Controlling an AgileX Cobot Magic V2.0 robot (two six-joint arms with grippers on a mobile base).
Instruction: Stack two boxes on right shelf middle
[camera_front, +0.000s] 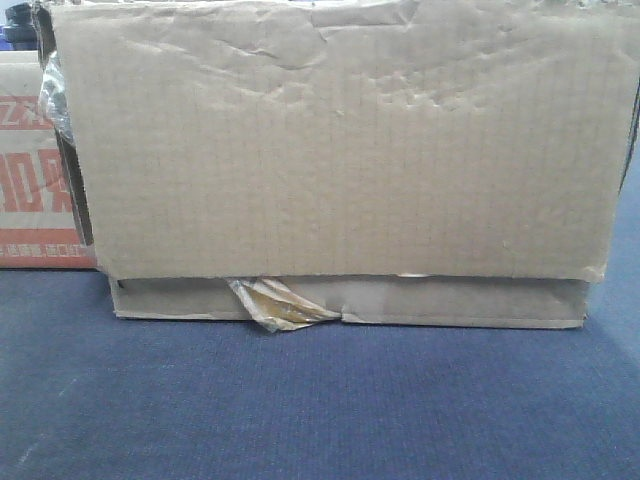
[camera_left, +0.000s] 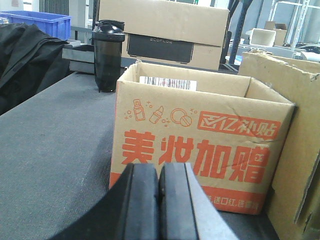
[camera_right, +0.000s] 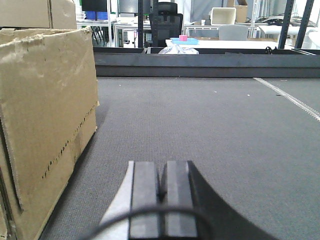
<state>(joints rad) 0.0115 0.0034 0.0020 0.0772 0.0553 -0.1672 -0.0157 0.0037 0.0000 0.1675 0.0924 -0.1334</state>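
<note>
Front view: plain brown box (camera_front: 340, 150) fills the centre, sitting on blue-grey mat (camera_front: 320, 400), face dented, torn tape (camera_front: 275, 305) curling at lower seam. Red-printed box (camera_left: 200, 150) just beside it, top open, centre of left wrist view. Left gripper (camera_left: 159, 195) bottom centre, jaws pressed together, empty. Right gripper (camera_right: 162, 192) likewise closed on nothing, plain brown box at frame left. Black shaker bottle (camera_left: 108, 55) upper left.

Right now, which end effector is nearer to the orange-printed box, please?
Left. The left end effector, shut, faces the printed box close ahead. The right end effector has the plain brown box on its left, and the printed box is out of its view.
</note>
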